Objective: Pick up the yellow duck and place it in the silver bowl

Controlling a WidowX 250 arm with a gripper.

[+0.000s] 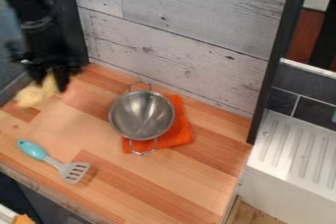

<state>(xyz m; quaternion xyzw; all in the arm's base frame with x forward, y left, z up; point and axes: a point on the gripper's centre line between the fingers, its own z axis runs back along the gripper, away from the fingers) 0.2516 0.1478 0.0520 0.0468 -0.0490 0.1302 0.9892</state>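
One black arm (33, 21) I see in the camera view, coming in at the upper left, and it has one black gripper (52, 81) hanging at its lower end. Its two fingers are together on one yellow duck (33, 94), so I count one duck, and it is clamped. The duck is at the left side of the view, well apart from the bowl, and its shape I cannot read in detail.

One silver bowl (142, 115) stands upright near the middle of the wooden counter (164, 183), with its opening up. It has two wire handles, one toward the wall (177, 16) and one toward the front. Under the bowl is one orange cloth (182, 132), which comes out at the right side and in front.

One spatula (73, 172) lies on the counter, to the front and left of the bowl and apart from it. It has one turquoise handle (31, 149), pointing to the upper left, and one grey slotted head.

Two black posts I count at the wall, one on the left (70, 16) and one on the right (271, 75). Beyond the right post is one white ridged board (295, 149), with dark tiles (308, 86) behind it.
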